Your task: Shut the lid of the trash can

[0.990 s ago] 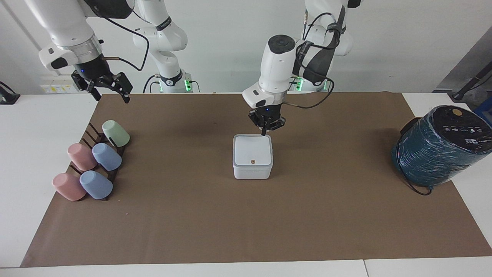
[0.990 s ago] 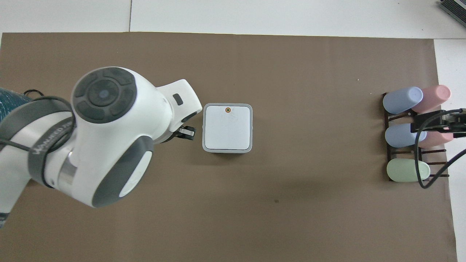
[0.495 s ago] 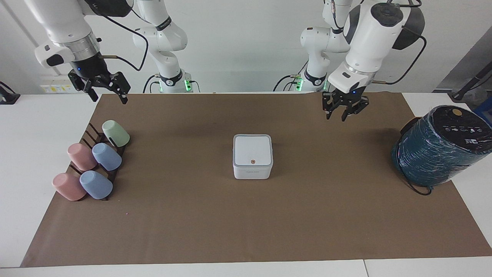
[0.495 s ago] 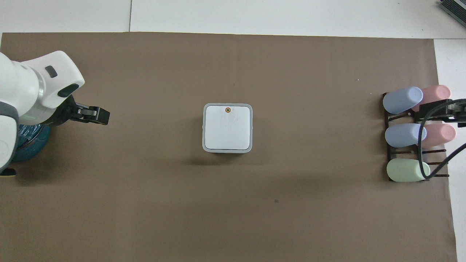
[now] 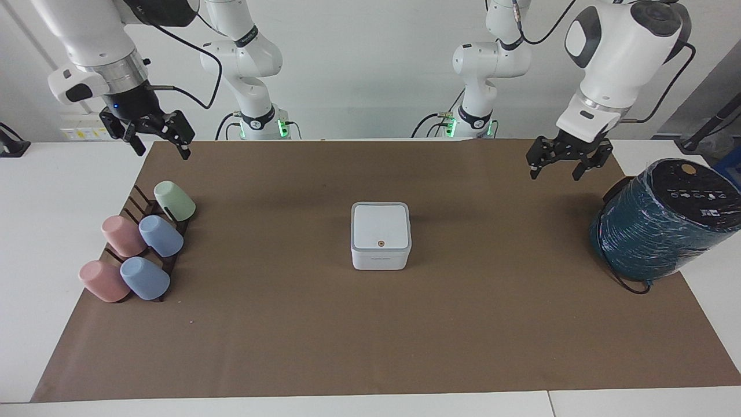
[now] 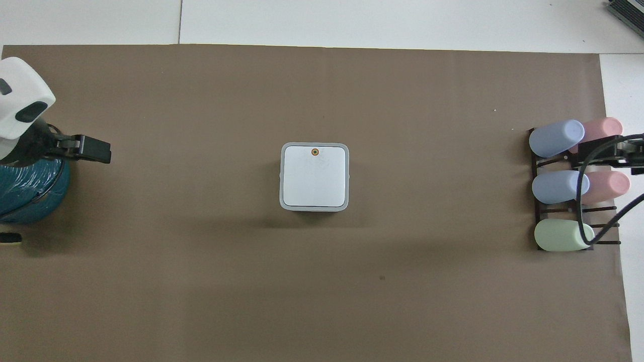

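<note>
On brown mat [image 5: 324, 324], one trash can [image 5: 381, 252], lid [image 5: 380, 226] shut, five cups [image 5: 140, 249]

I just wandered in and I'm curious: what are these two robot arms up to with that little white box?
Nothing is being handled right now. The trash can sits mid-table with its lid lying flat and shut, orange dot up. The left pincer hangs open in the air near the teal wrapped cylinder; the right pincer waits, open, near the rack of cups. The closing looks done.
</note>
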### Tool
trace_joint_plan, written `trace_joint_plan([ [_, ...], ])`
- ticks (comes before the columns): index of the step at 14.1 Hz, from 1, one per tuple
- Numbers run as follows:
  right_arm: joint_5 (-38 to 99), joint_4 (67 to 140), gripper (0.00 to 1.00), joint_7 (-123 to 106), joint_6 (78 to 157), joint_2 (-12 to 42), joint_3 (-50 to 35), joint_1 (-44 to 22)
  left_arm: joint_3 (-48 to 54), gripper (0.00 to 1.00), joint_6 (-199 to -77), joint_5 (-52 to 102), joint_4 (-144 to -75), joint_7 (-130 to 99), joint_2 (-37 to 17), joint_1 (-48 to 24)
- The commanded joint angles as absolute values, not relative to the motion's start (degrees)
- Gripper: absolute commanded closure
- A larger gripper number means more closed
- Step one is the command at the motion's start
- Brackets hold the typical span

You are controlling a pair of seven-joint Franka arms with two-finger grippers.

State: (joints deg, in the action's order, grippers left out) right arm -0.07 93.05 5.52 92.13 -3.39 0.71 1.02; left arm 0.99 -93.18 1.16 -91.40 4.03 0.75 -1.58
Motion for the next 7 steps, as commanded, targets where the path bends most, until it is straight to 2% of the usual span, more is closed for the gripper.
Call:
trace_joint_plan([
  [1, -0.35, 93.08, 0.00, 6.42, 91.41, -3.52, 0.44, 1.14, 1.41, 0.00, -87.46, 1.93, -86.76, 5.36, 0.17, -0.70],
  [7, -0.35, 93.69, 0.00, 6.42, 91.41, -3.69, 0.35, 1.06, 0.97, 0.00, -86.48, 2.02, -86.66, 5.62, 0.53, 0.88],
])
